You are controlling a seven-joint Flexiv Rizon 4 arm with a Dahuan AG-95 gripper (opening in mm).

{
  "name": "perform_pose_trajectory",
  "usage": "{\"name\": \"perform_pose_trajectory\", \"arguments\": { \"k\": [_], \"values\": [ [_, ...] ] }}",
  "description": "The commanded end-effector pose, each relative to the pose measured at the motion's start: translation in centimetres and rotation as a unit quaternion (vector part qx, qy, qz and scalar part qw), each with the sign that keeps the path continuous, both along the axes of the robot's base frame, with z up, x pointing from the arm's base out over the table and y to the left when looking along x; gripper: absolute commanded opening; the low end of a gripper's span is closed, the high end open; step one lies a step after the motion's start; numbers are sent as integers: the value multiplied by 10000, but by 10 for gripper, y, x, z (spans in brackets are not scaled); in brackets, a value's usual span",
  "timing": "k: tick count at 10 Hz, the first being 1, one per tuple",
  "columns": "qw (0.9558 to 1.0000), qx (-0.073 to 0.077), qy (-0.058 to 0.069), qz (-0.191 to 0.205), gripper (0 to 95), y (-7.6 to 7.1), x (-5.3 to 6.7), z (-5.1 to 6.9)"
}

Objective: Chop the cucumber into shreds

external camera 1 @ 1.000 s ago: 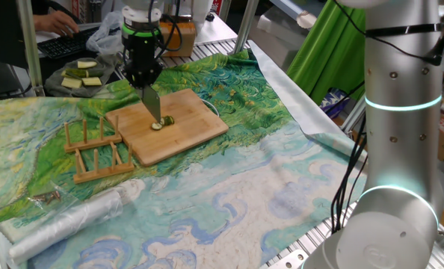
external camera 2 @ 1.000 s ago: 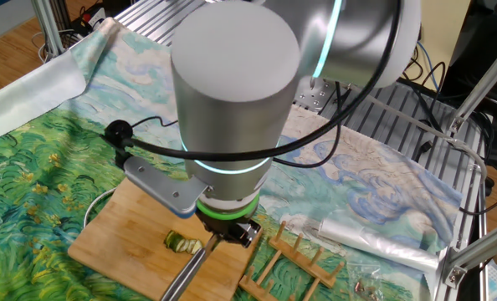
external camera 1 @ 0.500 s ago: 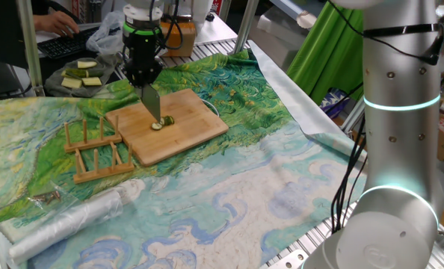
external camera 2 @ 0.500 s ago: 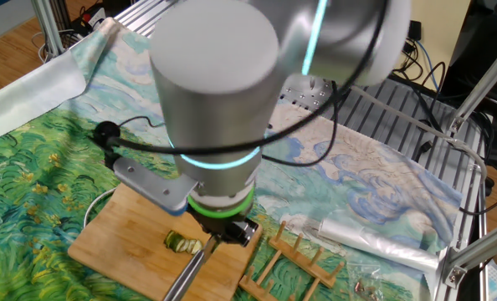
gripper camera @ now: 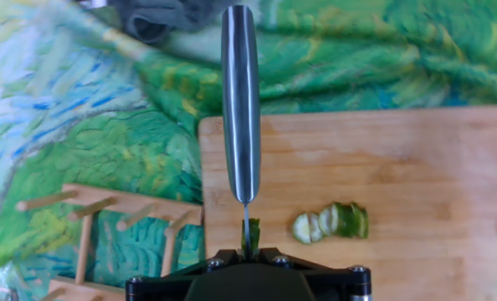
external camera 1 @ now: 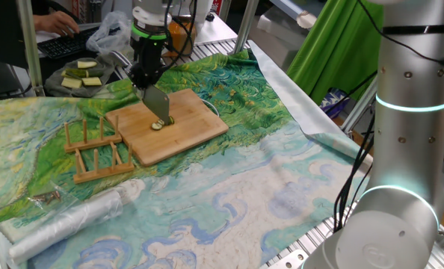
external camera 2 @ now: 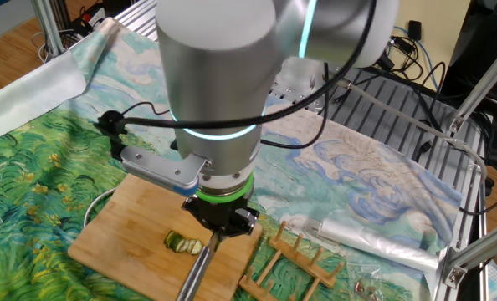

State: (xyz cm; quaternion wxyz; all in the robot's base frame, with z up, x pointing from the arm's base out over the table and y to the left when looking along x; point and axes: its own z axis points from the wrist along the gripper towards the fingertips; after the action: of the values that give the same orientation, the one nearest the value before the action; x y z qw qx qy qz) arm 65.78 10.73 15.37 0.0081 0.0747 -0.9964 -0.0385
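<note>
While your gripper (external camera 1: 149,79) points straight down over the cutting board (external camera 1: 179,128), its jaws are clenched tight on the spine of a knife (external camera 1: 157,104), and the blade hangs below them with its lower edge just at the cucumber (external camera 1: 162,123). In the hand view the knife's spine (gripper camera: 240,109) runs straight away from you, and the cucumber (gripper camera: 332,221) lies just to its right as a short row of thin slices leaning on a dark green stub. You cannot tell from any view whether the blade touches the slices or the board.

The cucumber sits well inside the cutting board, nearer the edge that faces the wooden rack (external camera 1: 99,152). Beyond the slices the board is bare wood out to its far edge and corners. The rack stands just beside the board, close to that near edge. A roll of clear plastic (external camera 1: 69,221) lies well apart from the board, past the rack. A plate of pale chunks (external camera 1: 81,77) sits off the board's other side, behind your gripper. The painted cloth (external camera 1: 229,194) surrounds the board.
</note>
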Motion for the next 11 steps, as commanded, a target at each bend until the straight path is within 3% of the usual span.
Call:
{"name": "perform_pose_trajectory", "arguments": {
  "k": [1, 2, 4, 6, 9, 11],
  "values": [
    [9999, -25, 12, -146, 0, 0, -1, 0],
    [9997, -69, 16, -222, 0, 0, -1, 0],
    [9983, -215, 91, -541, 0, 38, 0, 9],
    [9970, -234, 102, -734, 0, 62, 0, 11],
    [9951, -231, 115, -957, 0, 86, 0, 6],
    [9950, -223, 103, -966, 0, 90, 1, -2]
  ]
}}
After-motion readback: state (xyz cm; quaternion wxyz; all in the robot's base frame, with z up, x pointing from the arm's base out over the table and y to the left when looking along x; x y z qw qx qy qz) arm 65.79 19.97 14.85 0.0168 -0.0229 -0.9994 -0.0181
